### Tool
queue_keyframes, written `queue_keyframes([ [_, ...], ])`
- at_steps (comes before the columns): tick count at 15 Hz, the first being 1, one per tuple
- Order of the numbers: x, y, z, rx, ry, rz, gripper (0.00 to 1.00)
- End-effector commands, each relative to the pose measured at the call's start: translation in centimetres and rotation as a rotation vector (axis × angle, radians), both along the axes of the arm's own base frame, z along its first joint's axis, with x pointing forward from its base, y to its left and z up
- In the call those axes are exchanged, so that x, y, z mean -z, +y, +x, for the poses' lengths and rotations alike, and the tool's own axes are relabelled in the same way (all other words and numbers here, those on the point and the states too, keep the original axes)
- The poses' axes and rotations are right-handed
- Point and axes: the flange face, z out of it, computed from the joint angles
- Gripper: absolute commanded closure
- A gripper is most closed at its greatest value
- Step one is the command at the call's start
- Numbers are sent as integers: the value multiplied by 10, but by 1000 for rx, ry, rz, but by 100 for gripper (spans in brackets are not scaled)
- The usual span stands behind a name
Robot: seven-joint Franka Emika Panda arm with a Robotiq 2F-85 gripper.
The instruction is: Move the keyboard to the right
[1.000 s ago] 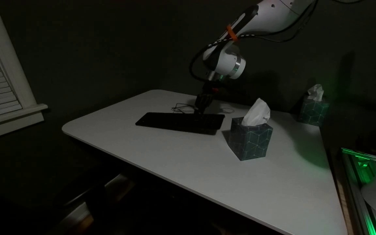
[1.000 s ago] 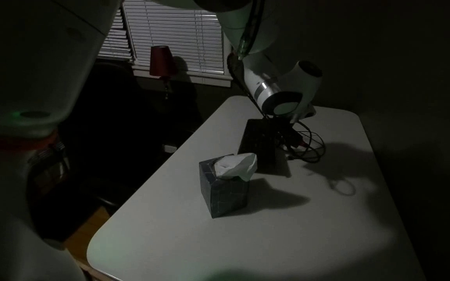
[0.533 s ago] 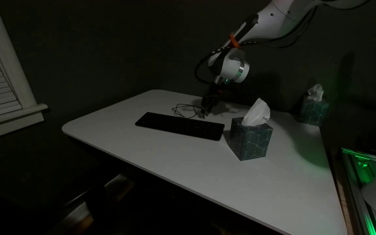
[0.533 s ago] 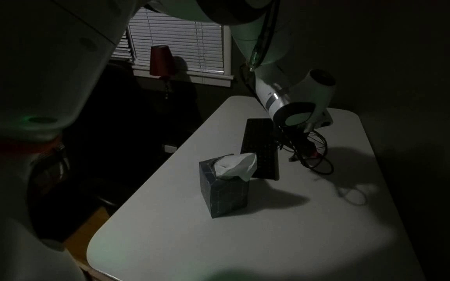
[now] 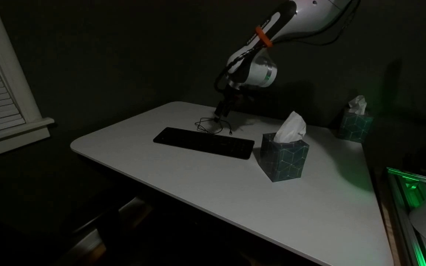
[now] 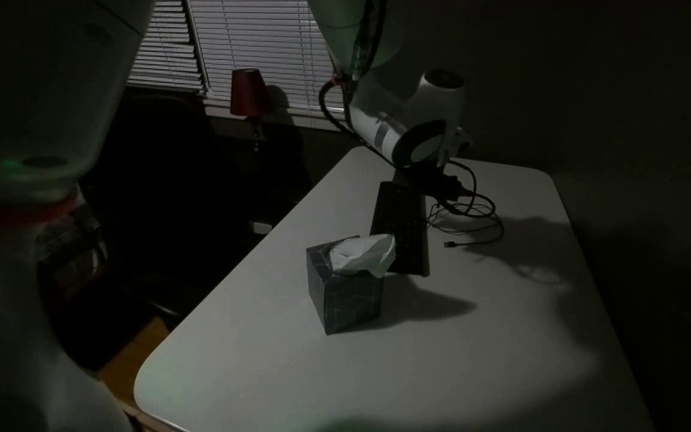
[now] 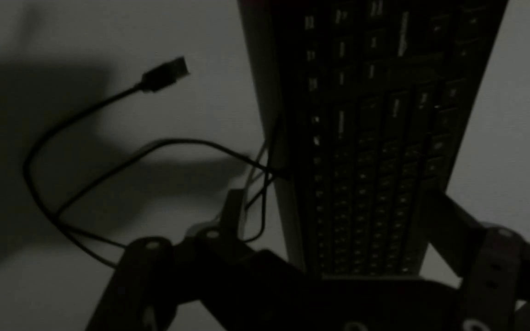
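Plainly, the black, jointed gripper (image 7: pixel 335 198) hangs spread wide over a smooth white tabletop (image 5: pixel 205 184); a thin, looped dark cable (image 7: pixel 177 140) meets the slim, black, pale-lettered rectangular keyboard (image 5: pixel 203 142).

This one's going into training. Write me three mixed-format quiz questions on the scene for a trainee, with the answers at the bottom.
1. True or false: in the wrist view, the gripper stands open.
2. Fill the gap: in the wrist view, the loose end of the thin cable carries a ____.
3. Multiple choice: how does the keyboard lie?
A) balanced on a tissue box
B) flat on the table
C) standing upright on one end

Key:
1. True.
2. plug
3. B
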Motion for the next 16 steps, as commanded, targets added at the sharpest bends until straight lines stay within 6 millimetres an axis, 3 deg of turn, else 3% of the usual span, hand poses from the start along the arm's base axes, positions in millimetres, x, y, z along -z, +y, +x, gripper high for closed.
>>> queue_keyframes([
  [1,-43,46,-37,-117,-15,-153,0],
  [5,-83,71,-82,-222,13,-326,0],
  [8,-114,61,-110,-209,64,-433,0],
  [9,-120,70,-122,-206,74,-449,0],
  [10,-108,58,-91,-223,46,-433,0],
  [13,-124,65,-112,-212,55,-449,0],
  [16,-123,68,-115,-216,58,-446,0],
])
